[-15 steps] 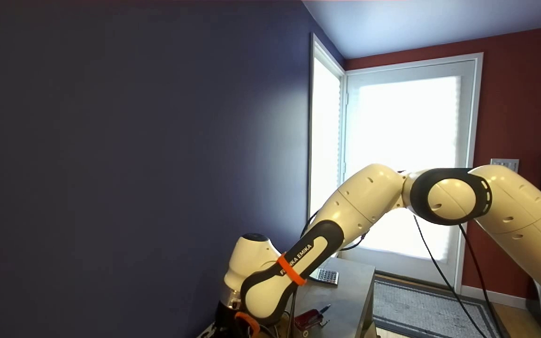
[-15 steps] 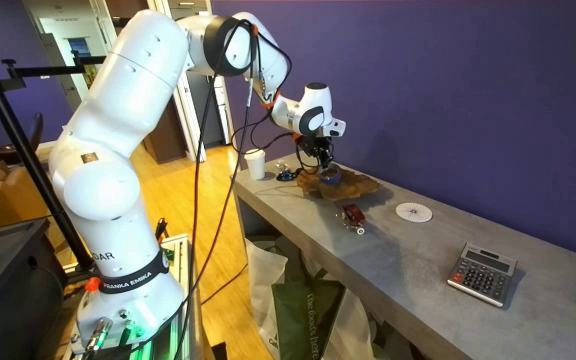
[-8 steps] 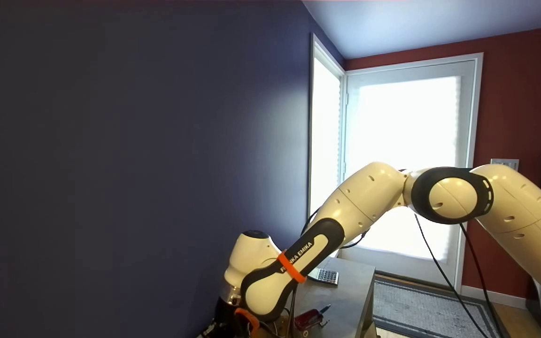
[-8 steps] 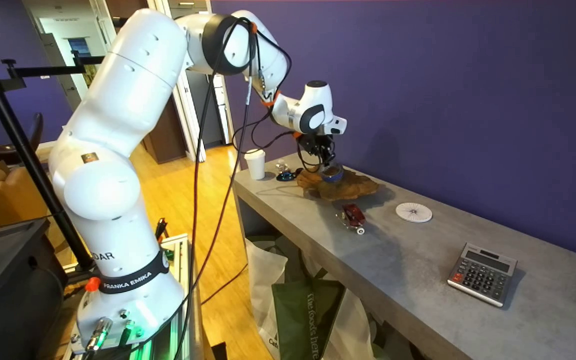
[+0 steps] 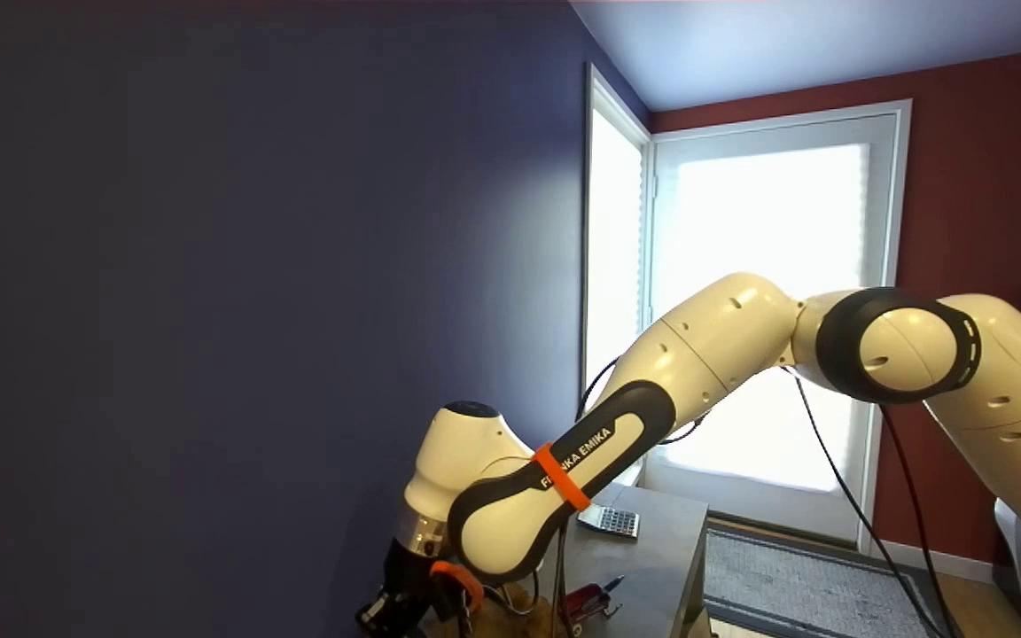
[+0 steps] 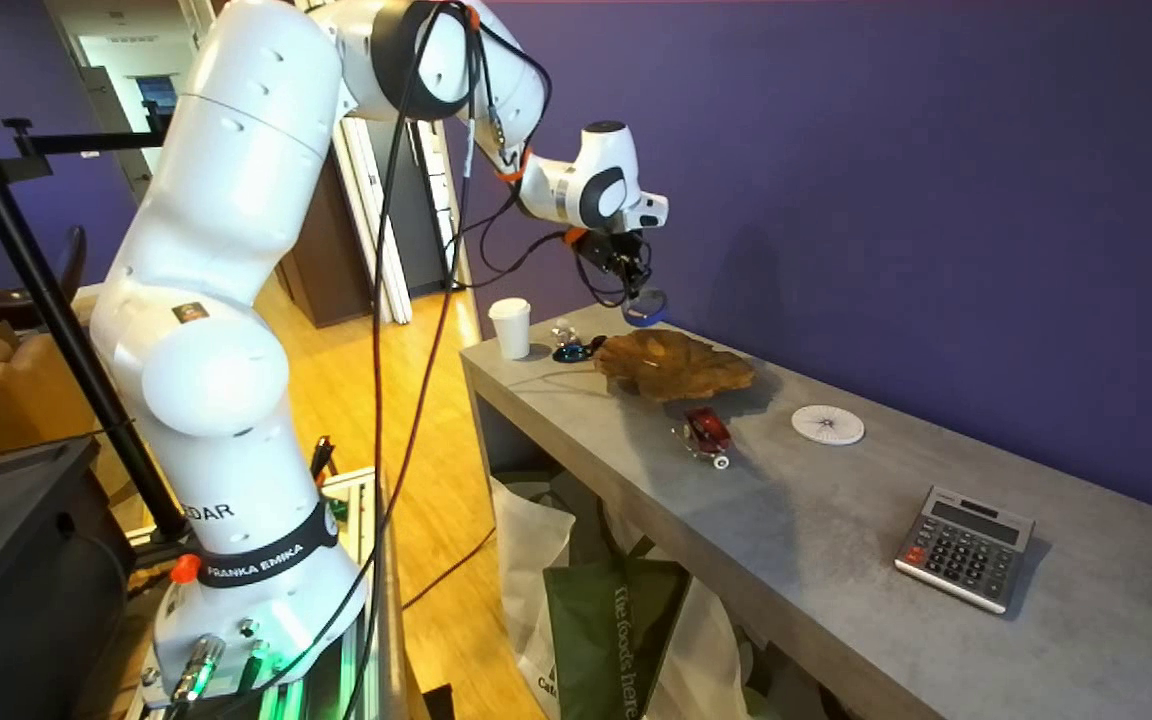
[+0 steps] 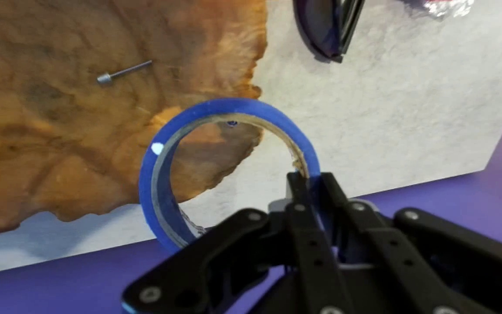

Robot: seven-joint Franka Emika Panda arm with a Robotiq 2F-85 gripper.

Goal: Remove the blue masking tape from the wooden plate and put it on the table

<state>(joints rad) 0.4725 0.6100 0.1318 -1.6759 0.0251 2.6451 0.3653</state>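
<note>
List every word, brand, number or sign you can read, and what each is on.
"FRANKA EMIKA": black band around the robot's base.
"F…NKA EMIKA", partly under the orange strap: arm link.
"DAR", preceding letter unclear: white shell above that band.
"the foods here", sideways: green bag.
"Caf", cut off by the green bag: pale bag.
Calculator keys and top print: too small to read.
Marks inside the blue tape roll: too blurred to read.

Table with wooden plate, calculator
</note>
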